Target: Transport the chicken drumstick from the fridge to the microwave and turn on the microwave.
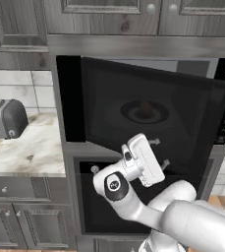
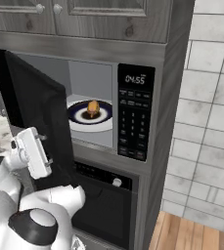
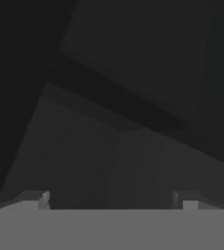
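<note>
The microwave [image 2: 134, 119] stands with its dark glass door [image 1: 148, 113] swung partly open. Inside, the golden-brown chicken drumstick [image 2: 93, 107] rests on a dark blue plate [image 2: 79, 115] on the white turntable [image 2: 91, 127]; through the glass the drumstick [image 1: 145, 107] shows dimly. My gripper [image 1: 160, 152] is at the outer face of the door, low on it, open and holding nothing. In the hand view the gripper [image 3: 111, 197] has its fingertips [image 3: 37, 197] spread wide, close to the dark door [image 3: 133, 73]. The fridge is out of view.
A black oven [image 2: 108, 205] sits right under the microwave. To the left a grey toaster [image 1: 5, 118] stands on a marble counter [image 1: 30, 147]. Grey wood cabinets [image 1: 104, 15] hang above. A tiled wall [image 2: 206, 122] and wood floor [image 2: 196, 234] lie to the right.
</note>
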Tool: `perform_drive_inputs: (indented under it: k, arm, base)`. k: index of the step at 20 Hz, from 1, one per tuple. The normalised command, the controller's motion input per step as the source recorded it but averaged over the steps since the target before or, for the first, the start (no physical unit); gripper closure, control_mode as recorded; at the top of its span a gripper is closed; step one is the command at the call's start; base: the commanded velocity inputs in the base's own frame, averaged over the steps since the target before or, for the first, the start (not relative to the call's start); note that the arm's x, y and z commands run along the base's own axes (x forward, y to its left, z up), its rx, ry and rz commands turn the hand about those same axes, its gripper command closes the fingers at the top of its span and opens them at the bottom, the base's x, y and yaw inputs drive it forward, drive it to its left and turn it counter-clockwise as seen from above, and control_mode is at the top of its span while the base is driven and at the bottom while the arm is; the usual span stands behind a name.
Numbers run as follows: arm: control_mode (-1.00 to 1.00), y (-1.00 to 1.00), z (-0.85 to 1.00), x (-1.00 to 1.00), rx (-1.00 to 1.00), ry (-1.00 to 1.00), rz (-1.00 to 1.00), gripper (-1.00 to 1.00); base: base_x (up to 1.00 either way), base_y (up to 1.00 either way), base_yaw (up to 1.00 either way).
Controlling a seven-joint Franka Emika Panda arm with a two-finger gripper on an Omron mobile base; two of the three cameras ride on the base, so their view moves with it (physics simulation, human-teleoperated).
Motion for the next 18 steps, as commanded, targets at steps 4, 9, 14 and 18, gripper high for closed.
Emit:
perform_drive_inputs:
  k: [4, 9, 14, 18]
  arm:
    - [-1.0, -0.45, -0.3, 1.0, 0.07, 0.25, 0.12, -1.0]
    - [-1.0, -0.47, -0.03, 1.0, 0.21, 0.41, 0.32, -1.0]
    - [-1.0, -0.22, -0.01, 0.91, 0.23, 0.57, 0.43, -1.0]
    - [-1.0, -0.03, -0.08, 0.71, 0.22, 0.64, 0.49, -1.0]
  base:
    - [0.0, 0.0, 0.0]
    - [0.0, 0.0, 0.0]
    - [0.0, 0.0, 0.0]
    - [0.0, 0.0, 0.0]
